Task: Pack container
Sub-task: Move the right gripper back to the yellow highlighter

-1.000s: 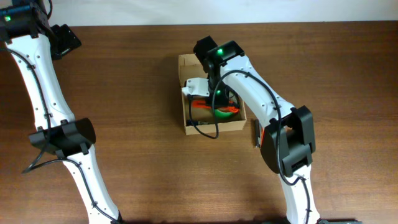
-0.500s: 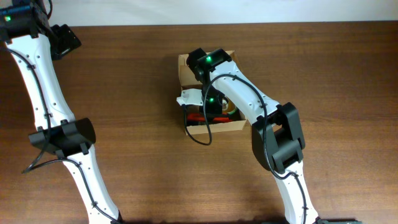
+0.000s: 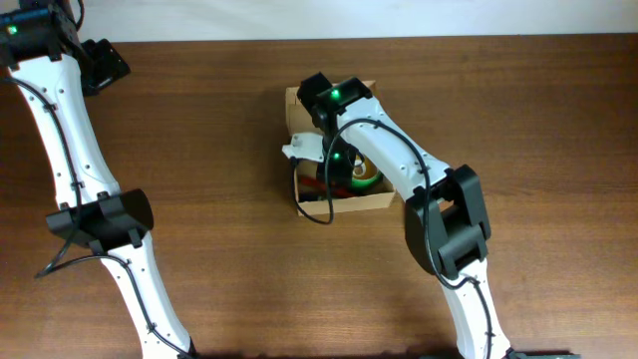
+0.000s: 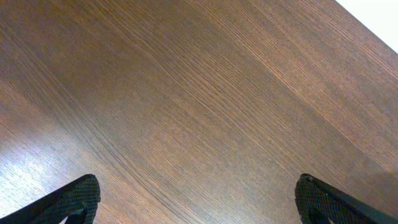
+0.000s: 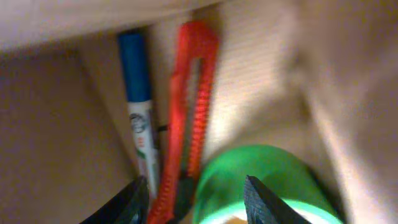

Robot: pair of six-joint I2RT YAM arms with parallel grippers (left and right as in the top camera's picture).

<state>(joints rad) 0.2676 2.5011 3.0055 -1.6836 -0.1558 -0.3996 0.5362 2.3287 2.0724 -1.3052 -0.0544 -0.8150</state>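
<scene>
The container (image 3: 344, 206) is a tan cardboard box, open at mid-table. My right gripper (image 5: 198, 202) reaches down inside it, jaws apart and gripping nothing. Its fingertips (image 5: 138, 198) straddle the lower end of a red box cutter (image 5: 196, 93) and the left edge of a green tape roll (image 5: 273, 165). A blue-capped marker (image 5: 135, 81) lies along the box wall (image 5: 56, 124) beside the cutter. In the overhead view the tape roll (image 3: 361, 172) shows to the right of the wrist. My left gripper (image 4: 199, 202) hangs wide open over bare wood at the far left corner (image 3: 100, 65).
The box's flap (image 3: 302, 150) sticks out at the back, under my right arm. The brown table's far edge (image 3: 199, 40) runs just behind my left gripper.
My right gripper's jaws have spread apart inside the box, and the wrist has shifted left. The green tape roll now lies uncovered. The left arm has not moved.
</scene>
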